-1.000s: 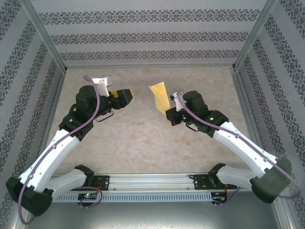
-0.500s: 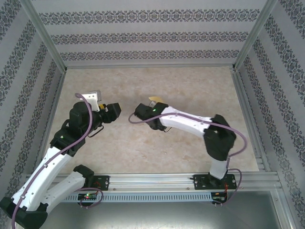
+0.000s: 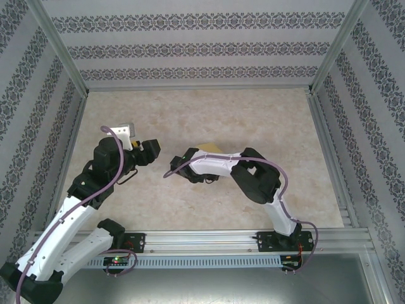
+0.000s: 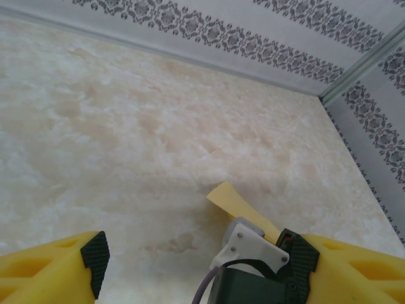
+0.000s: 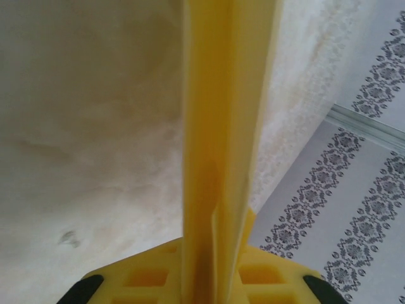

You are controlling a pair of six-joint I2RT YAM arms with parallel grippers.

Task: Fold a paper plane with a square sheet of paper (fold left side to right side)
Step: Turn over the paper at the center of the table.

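Note:
The yellow sheet of paper is folded narrow, its layers standing on edge and running straight out from between the jaws of my right gripper, which is shut on it. In the top view a yellow corner of the paper peeks out behind the right forearm near the table's middle. The left wrist view shows the paper's free end sticking out past the right wrist's white camera mount. My left gripper hangs open just left of the right wrist, its pads wide apart and gripping nothing.
The right arm is folded sharply at the elbow and lies across the table's middle. Patterned walls with metal posts close in the marble-look tabletop. A rail runs along the near edge.
The right arm has come down with the paper near the table's middle, turning its wrist. The left arm drew back and down and is still moving.

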